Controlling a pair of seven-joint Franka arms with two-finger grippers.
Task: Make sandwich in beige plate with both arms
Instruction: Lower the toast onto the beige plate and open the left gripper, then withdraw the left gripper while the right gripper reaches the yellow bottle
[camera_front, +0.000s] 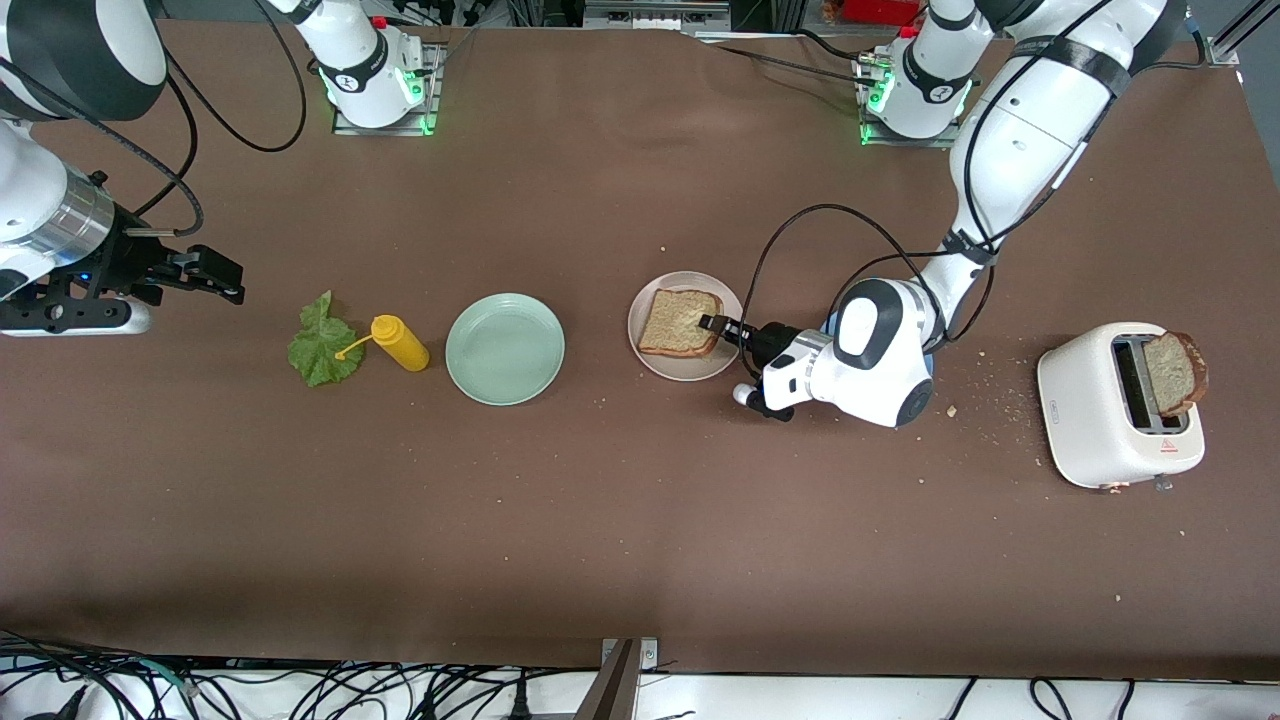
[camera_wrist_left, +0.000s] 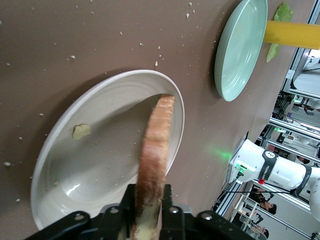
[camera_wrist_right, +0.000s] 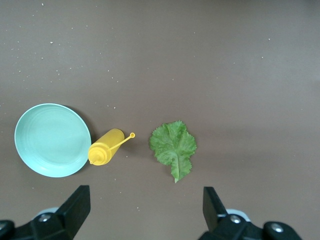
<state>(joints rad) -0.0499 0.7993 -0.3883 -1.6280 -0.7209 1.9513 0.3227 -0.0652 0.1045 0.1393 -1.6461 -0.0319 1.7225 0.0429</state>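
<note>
A brown counter (camera_front: 640, 520) strewn with crumbs is seen, its cloth running to an edge where black cables lie. The beige plate (camera_front: 655, 358) sits near the middle, and a bread slice (camera_front: 680, 322) is tilted up over it, gripped at its edge by the left claw (camera_front: 712, 323); in the left wrist view the fingers (camera_wrist_left: 124, 210) are seen pressed against the crust. A mint-green plate (camera_front: 505, 348), a yellow squeeze bottle (camera_front: 399, 342) and a lettuce leaf (camera_front: 322, 342) are lined up toward the right arm's end. The right claw (camera_front: 222, 278) is held wide above bare counter there, waiting. A white toaster (camera_front: 1118, 405) holding another slice (camera_front: 1174, 373) stands at the left arm's end.
</note>
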